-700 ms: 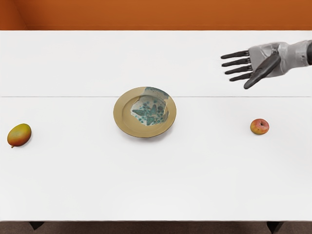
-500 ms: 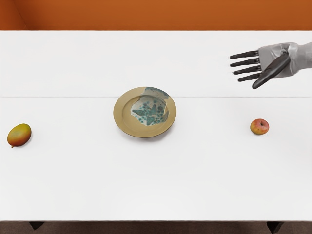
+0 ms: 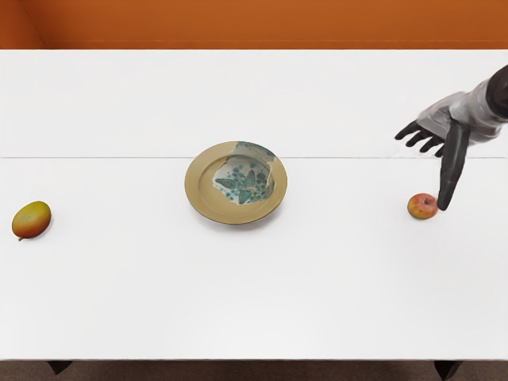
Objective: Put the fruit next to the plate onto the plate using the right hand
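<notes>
A small red-yellow apple (image 3: 421, 206) lies on the white table (image 3: 254, 286), to the right of the tan plate (image 3: 236, 182) with a teal pattern in its middle. My right hand (image 3: 435, 155) comes in from the right edge and hangs just above and behind the apple. Its fingers (image 3: 418, 136) are spread and hold nothing. Its thumb (image 3: 452, 171) points down, with the tip beside the apple's right edge. The plate holds no fruit.
A mango (image 3: 31, 220), orange and green, lies far left near the table's edge. An orange wall (image 3: 254, 22) runs behind the table. The left arm does not show.
My right hand has dropped and turned from a flat, raised pose at the back right, so its thumb now hangs down beside the apple. The fruit and plate have not moved.
</notes>
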You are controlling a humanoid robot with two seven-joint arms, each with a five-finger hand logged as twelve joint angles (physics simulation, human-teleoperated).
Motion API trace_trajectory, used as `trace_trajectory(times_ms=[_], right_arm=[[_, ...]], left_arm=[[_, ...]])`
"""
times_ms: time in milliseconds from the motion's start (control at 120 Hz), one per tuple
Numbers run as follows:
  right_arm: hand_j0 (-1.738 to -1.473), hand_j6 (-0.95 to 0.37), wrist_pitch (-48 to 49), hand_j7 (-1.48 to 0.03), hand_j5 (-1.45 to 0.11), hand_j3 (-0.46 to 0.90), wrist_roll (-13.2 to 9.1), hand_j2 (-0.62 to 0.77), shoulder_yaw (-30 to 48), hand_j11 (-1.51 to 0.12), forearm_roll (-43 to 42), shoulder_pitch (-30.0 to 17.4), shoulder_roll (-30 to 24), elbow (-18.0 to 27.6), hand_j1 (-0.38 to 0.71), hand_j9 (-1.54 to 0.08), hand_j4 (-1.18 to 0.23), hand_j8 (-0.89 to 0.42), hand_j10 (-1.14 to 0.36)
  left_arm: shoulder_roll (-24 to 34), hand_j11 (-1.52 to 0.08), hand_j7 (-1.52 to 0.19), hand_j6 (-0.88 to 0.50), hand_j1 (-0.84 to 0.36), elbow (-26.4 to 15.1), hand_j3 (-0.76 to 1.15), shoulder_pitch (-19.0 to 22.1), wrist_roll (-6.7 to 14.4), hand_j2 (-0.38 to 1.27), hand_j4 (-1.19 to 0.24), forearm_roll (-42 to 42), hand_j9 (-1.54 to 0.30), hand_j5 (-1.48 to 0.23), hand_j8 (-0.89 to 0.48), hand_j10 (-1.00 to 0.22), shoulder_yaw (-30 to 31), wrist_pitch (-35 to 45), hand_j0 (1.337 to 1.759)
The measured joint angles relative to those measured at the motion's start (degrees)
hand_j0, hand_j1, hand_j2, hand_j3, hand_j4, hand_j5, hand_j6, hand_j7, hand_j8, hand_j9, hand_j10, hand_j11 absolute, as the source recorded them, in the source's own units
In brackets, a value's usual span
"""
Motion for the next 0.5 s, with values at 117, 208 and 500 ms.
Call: trace_trajectory(times_ms=[117,208,500], right_arm=[[-1.658,-0.02,-14.82,-0.03,-0.03,0.00,0.00,0.00,-3.19,-0.03,-0.40,1.13,4.33,3.07,-0.32,-0.03,-0.02,-0.02,-0.02],[-1.658,-0.03,-25.75,-0.03,-0.03,0.00,0.00,-0.01,-1.89,-0.03,-1.79,-3.07,8.30,4.14,-0.32,-0.03,-0.03,-0.03,-0.03],[-1.658,-0.12,-39.10,-0.15,-0.15,0.00,0.00,-0.02,4.61,-0.15,-12.30,-22.28,9.76,1.95,-0.21,-0.15,-0.12,-0.12,-0.12]], left_arm=[[0.00,0.00,0.00,0.00,0.35,0.00,0.00,-0.02,-0.01,0.00,0.00,0.00,0.00,0.00,0.00,0.00,0.00,0.00,1.658],[0.00,0.00,0.00,0.00,0.35,0.00,0.00,-0.02,-0.01,0.00,0.00,0.00,0.00,0.00,0.00,0.00,0.00,0.00,1.658],[0.00,0.00,0.00,0.00,0.35,0.00,0.00,-0.02,0.00,0.00,0.00,0.00,0.00,0.00,0.00,0.00,0.00,0.00,1.658]])
